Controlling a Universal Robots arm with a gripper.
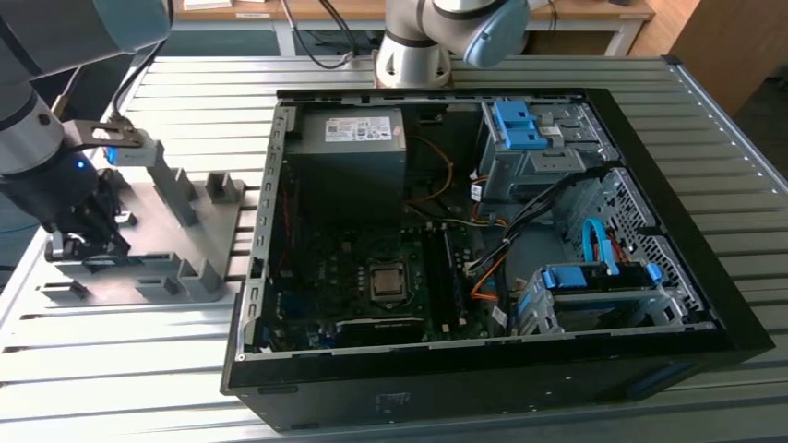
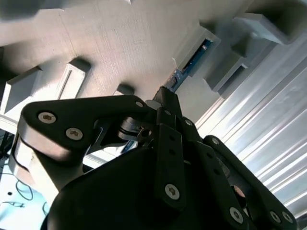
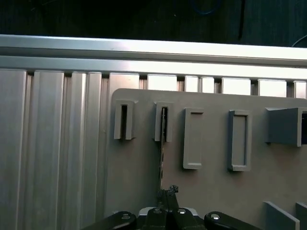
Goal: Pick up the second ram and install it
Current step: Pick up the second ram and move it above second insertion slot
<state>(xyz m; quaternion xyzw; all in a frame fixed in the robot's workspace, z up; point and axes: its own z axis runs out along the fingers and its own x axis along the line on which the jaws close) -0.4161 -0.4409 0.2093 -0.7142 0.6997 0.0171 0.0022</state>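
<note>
At the grey holder plate [image 1: 185,217] on the worktop [image 1: 111,369], the tool [image 2: 167,95] has its fingers pinched shut on 1 end of the second ram [image 2: 193,61]. The stick's far end sits in a slotted block.

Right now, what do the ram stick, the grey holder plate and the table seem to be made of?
Second ram: thin blue circuit board, probably fibreglass laminate. Holder plate: matte grey, likely plastic; fine surface lines hint at printing. Table: ribbed bright metal, probably aluminium, with a soft sheen.
</note>
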